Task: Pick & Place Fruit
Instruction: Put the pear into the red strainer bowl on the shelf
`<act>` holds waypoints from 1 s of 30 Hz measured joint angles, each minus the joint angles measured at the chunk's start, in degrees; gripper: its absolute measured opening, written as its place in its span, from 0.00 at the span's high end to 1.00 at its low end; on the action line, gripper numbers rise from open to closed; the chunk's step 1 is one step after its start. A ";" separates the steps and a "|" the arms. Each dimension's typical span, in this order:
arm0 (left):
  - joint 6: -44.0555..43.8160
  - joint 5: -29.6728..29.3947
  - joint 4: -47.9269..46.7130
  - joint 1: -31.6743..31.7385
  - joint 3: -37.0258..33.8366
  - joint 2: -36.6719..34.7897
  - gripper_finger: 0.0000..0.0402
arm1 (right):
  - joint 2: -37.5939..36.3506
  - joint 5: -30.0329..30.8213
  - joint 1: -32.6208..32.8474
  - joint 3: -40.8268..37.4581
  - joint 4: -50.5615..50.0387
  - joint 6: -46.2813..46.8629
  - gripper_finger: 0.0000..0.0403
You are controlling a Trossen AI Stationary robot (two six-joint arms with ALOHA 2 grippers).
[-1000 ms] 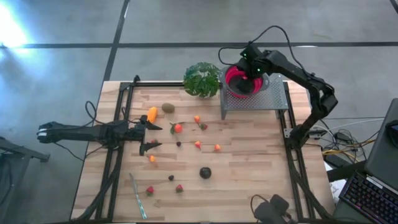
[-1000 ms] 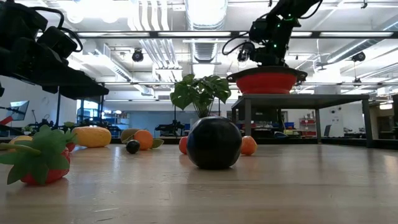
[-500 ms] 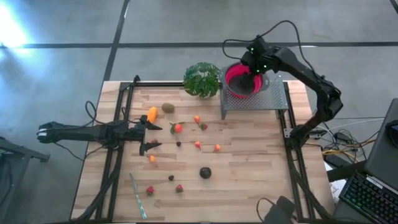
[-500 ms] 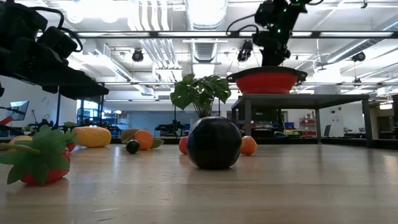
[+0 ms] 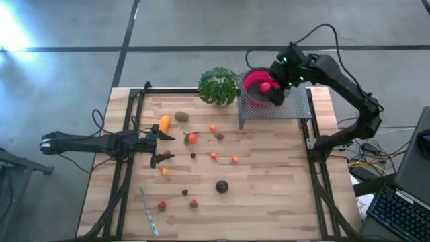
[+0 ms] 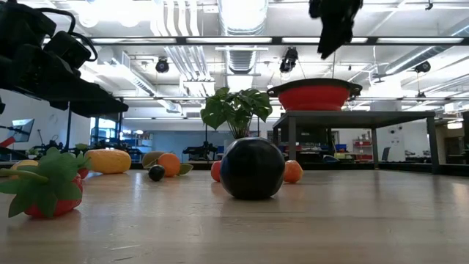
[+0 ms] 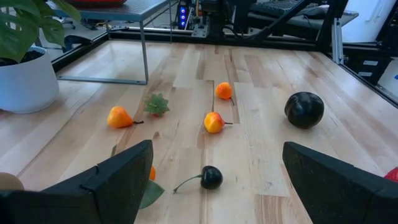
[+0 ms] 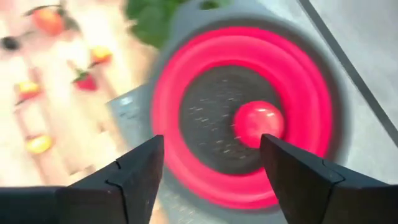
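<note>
Fruit lies mostly scattered on the desk (image 5: 269,202), but one red piece, the apple (image 5: 265,86), now sits inside the red bowl (image 5: 250,84) on the grey stand (image 5: 295,107) at the far edge. A second ago the right tool (image 5: 281,91) was down in that bowl and hid its inside; it has since lifted and swung toward the right, and its fingers (image 8: 134,174) stand apart with nothing between them. So the drop looks done, and I judge this arm is free to go for another piece.

The left tool (image 5: 161,148) hovers over the desk's left part, spread wide and empty, unmoved over the last second.

Left to collect: the yellow-orange piece (image 5: 164,123) and kiwi (image 5: 181,116) near the plant (image 5: 218,85), a strawberry (image 5: 192,138), small orange balls (image 5: 234,159) near the middle, the dark ball (image 5: 222,186), and two more strawberries (image 5: 161,205) near the front edge. A pale stick (image 5: 148,211) lies beside those.

The plant stands just beside the stand, so a path from the kiwi to the bowl could brush its leaves. The stand's raised edge also has to be cleared on each trip.
</note>
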 joint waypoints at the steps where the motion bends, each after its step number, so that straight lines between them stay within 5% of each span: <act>1: 0.00 -0.02 0.02 0.00 0.00 0.00 0.09 | -1.11 0.00 1.52 -0.56 0.06 0.37 0.39; 18: -0.01 -0.01 0.01 0.00 0.00 0.00 0.09 | -10.60 0.05 26.06 -7.82 4.78 8.32 0.53; 30: 0.00 0.01 0.01 0.00 0.00 0.00 0.09 | -10.16 0.07 33.78 -12.64 11.58 9.48 0.59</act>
